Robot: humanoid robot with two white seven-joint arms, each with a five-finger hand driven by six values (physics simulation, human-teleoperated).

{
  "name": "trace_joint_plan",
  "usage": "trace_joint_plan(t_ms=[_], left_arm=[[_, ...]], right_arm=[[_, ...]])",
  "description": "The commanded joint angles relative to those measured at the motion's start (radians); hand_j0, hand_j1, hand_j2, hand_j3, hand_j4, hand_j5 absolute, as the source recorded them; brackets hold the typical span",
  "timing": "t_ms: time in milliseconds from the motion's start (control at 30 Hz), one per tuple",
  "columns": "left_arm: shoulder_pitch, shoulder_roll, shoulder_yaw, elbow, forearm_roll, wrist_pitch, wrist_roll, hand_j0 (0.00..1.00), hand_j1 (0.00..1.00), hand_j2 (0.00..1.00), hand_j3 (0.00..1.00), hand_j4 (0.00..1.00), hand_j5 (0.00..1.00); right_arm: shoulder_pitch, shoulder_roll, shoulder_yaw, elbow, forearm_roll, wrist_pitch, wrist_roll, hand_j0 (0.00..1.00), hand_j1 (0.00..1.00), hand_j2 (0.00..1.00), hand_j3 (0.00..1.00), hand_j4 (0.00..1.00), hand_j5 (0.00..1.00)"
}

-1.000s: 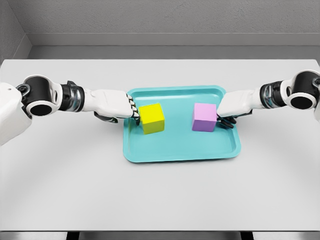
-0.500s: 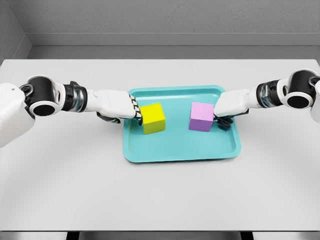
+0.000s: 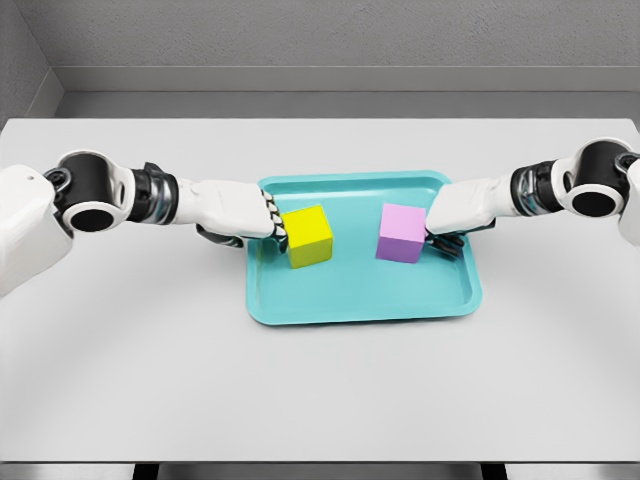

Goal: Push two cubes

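Left hand, fingers together, flat against yellow cube from its left; right hand likewise against purple cube from its right. Gap between cubes remains on teal tray.

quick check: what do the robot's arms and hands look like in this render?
Both arms are glossy white shells with black ball-like joints and dark ribbed wrist sections with metallic rings. The left hand has a white, boxy back; its fingers show black-and-white banding. The right hand is also white, with dark fingers underneath. No cables, markings or sleeves visible.
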Motion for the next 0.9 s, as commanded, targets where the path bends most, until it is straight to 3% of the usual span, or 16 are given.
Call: trace_joint_plan(t_ms=[0, 867], left_arm=[[0.000, -0.003, 0.001, -0.001, 0.004, 0.002, 0.000, 0.70, 0.70, 0.70, 0.70, 0.70, 0.70], [-0.002, -0.013, 0.012, 0.032, 0.014, 0.002, 0.000, 0.70, 0.70, 0.70, 0.70, 0.70, 0.70]], right_arm=[[-0.002, 0.008, 0.002, 0.001, -0.001, 0.001, -0.001, 0.15, 0.15, 0.15, 0.15, 0.15, 0.15], [-0.017, 0.025, 0.025, 0.005, 0.022, 0.001, -0.001, 0.15, 0.15, 0.15, 0.15, 0.15, 0.15]])
